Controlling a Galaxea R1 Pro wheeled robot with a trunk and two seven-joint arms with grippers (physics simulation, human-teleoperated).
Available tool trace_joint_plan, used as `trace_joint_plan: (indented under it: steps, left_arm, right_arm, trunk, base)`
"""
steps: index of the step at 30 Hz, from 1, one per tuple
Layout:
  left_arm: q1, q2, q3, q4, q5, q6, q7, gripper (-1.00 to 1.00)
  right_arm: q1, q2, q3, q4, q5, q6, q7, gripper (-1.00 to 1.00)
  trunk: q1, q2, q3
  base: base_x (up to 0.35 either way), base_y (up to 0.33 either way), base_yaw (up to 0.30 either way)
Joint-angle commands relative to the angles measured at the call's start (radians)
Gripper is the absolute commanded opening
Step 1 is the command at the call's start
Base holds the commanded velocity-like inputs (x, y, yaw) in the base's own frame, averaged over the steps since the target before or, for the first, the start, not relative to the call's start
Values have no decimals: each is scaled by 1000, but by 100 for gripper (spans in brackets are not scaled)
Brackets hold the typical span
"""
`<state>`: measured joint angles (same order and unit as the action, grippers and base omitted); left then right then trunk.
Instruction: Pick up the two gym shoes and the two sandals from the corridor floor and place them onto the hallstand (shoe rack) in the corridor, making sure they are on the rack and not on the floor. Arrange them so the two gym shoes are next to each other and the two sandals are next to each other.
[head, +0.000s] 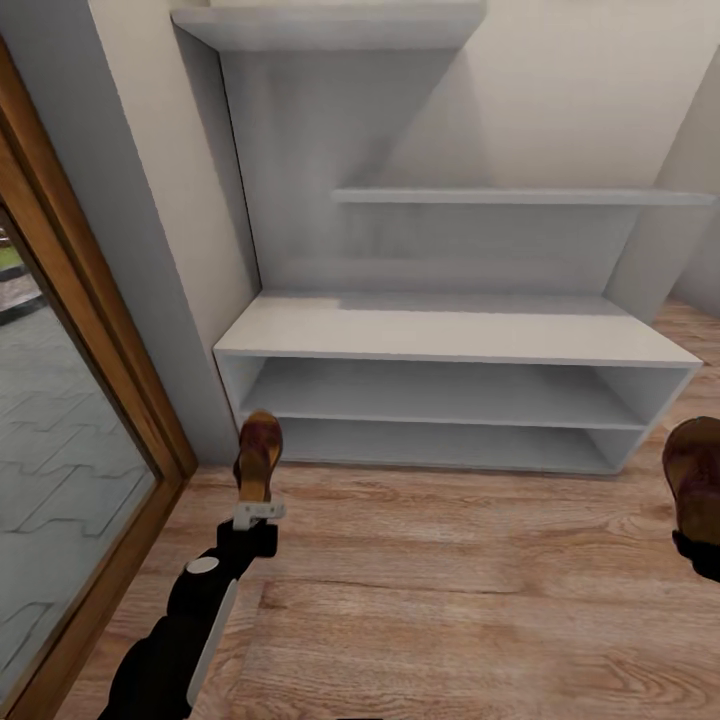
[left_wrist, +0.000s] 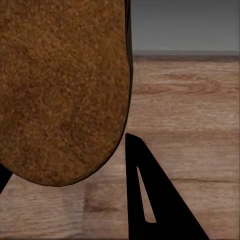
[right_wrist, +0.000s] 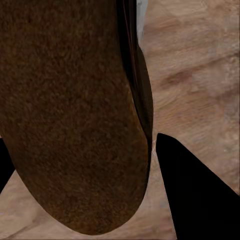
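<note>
The light-grey hallstand (head: 450, 335) stands against the wall ahead, with bare cubby shelves and a bare bench top. My left gripper (head: 258, 503) is shut on a dark brown sandal (head: 258, 455), held upright above the corridor floor (head: 450, 590), short of the rack's left end. In the left wrist view the sandal's sole (left_wrist: 60, 90) lies against a black finger (left_wrist: 150, 200). At the right edge my right gripper (head: 702, 548) is shut on the other sandal (head: 695, 470), whose sole (right_wrist: 75, 115) shows beside a finger (right_wrist: 195, 195). The gym shoes are out of view.
A wood-framed glass door (head: 70, 430) runs along the left, close to my left arm. A grey wall section (head: 150, 250) stands between the door and the rack. Stepped wall shelves (head: 520, 197) rise above the bench top.
</note>
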<state>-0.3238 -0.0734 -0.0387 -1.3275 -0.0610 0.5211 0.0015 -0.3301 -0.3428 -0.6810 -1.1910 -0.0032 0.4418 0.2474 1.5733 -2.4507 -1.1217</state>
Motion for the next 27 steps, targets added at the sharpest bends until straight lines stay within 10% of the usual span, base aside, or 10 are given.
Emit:
trace_joint_plan:
  steps: [1, 4, 12, 15, 21, 27]
  left_arm:
    - [-1, 0, -1, 2, -7, 5, 0, -100]
    - [-1, -1, -1, 6, -7, 6, -1, -100]
    - [-1, -2, -1, 7, -4, 19, -1, -100]
    - [-3, -3, -1, 6, -8, 140, -1, -100]
    - [-6, -3, -1, 9, -6, 186, -1, -100]
    - [-22, -24, -2, 110, -6, 185, -2, -100]
  right_arm:
    - [0, -28, -49, -1, -9, 12, 4, -100]
    - [0, -73, -187, -1, -6, 17, 4, -100]
    - [0, -235, -275, 56, -7, 42, 4, -100]
    - [0, -336, -360, 150, -5, 57, 3, -100]
    - [0, -529, -391, 453, -1, 59, 0, -100]
    - [0, -621, -391, 626, -2, 58, 1, -100]
  trunk:
    - [0, 0, -1]
    - [0, 0, -1]
    - [0, 0, -1]
    - [0, 0, -1]
    - [0, 0, -1]
    - [0, 0, -1]
  base:
    - [0, 0, 0]
    - [0, 0, 0]
    - [0, 0, 0]
    - [0, 0, 0]
    - [0, 0, 0]
    - [0, 0, 0]
